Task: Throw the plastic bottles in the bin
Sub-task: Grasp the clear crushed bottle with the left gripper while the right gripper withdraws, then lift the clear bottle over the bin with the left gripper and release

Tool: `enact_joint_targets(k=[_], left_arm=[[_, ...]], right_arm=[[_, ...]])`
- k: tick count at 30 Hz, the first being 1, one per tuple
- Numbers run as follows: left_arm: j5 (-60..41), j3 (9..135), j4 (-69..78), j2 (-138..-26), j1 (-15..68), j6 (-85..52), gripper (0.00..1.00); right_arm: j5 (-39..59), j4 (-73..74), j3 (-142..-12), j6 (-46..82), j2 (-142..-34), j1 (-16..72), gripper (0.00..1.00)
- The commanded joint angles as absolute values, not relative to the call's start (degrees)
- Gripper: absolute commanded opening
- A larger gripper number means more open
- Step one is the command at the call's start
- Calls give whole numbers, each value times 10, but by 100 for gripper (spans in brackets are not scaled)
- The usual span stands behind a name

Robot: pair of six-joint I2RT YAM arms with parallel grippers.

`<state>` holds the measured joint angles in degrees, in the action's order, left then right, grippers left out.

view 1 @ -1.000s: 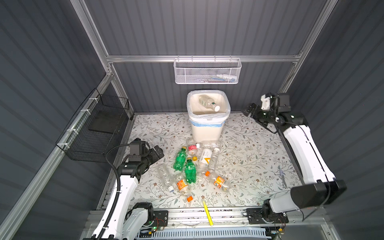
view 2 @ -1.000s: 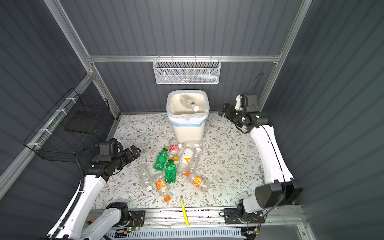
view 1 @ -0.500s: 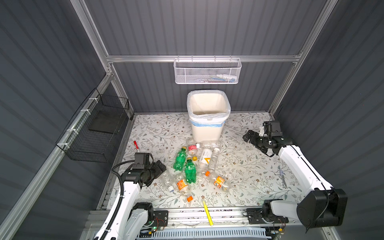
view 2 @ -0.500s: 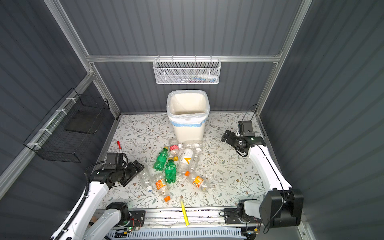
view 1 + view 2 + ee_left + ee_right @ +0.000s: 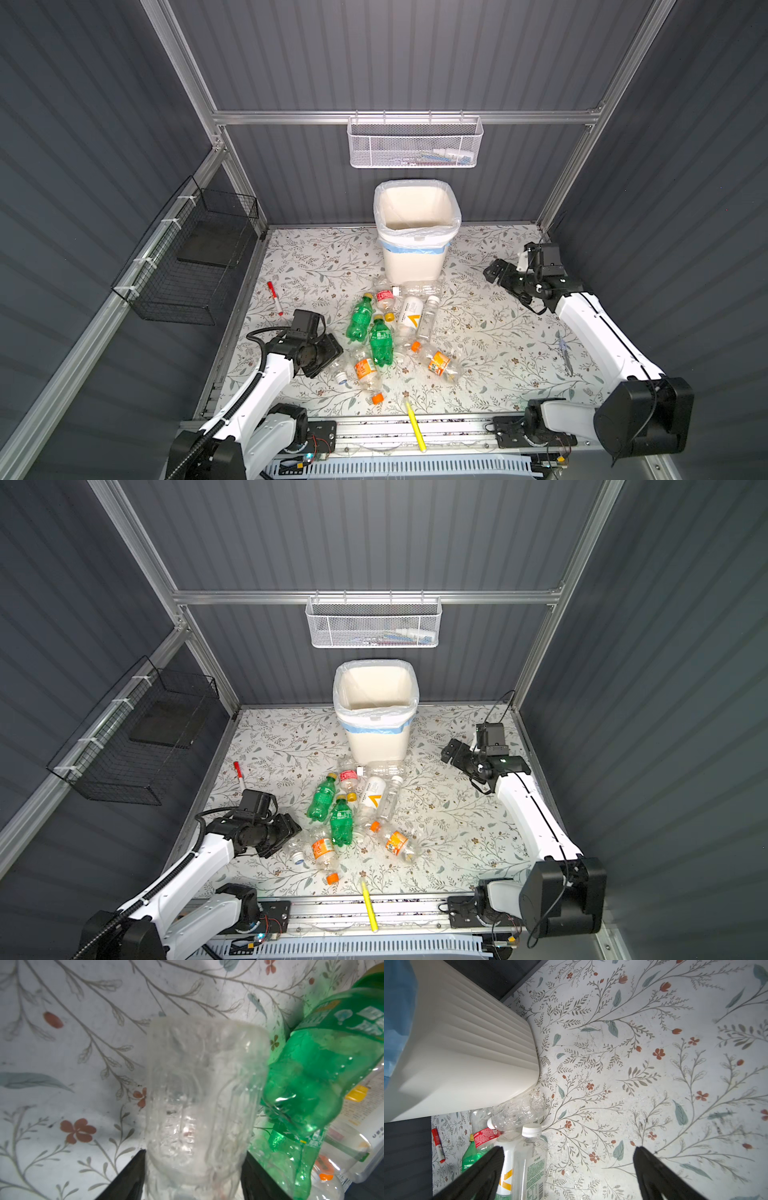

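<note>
My left jaws flank a clear bottle (image 5: 197, 1095); clamped or not, I cannot tell. My right jaws stand apart, empty.

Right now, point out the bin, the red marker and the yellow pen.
bin (image 5: 411, 264), in a top view, on its front wall.
red marker (image 5: 274, 298), in a top view, on its mid-barrel.
yellow pen (image 5: 414, 424), in a top view, on its mid-shaft.

The left gripper (image 5: 193, 1159) has descended and narrowed onto the clear crumpled plastic bottle (image 5: 199, 1084). The right gripper (image 5: 508, 284) has dropped from rim height beside the cream-white square plastic bin (image 5: 411, 266).
</note>
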<state>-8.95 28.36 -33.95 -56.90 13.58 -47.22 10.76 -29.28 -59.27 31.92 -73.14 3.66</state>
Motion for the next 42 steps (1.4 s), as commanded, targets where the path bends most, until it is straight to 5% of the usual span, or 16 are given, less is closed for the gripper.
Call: enact_joint_targets(k=[1,9,13,17,20,21,26,29,42], left_arm=[[-79,277,-316,-585,138,-474,64],[-35,376,-325,-592,138,-407,56],[4,620,-357,-664,138,-298,54],[-69,953,-313,-784,157,-242,51],[-77,1170,-268,-915,210,-228,80],[-116,1243,-263,-970,215,-242,97],[-169,1442,-291,-1143,227,-259,100],[-153,1415,-303,-1136,213,-238,100],[-71,890,-225,-812,61,-225,99]], right_arm=[[113,-278,-583,327,-734,35,99],[119,-268,-565,333,-735,35,99],[126,-259,-557,339,-731,35,99],[127,-256,-559,340,-727,35,99],[137,-248,-560,348,-732,35,99],[146,-243,-559,354,-733,35,99],[164,-230,-544,374,-722,35,99],[168,-233,-537,373,-716,35,99],[142,-311,-559,225,-738,107,99]])
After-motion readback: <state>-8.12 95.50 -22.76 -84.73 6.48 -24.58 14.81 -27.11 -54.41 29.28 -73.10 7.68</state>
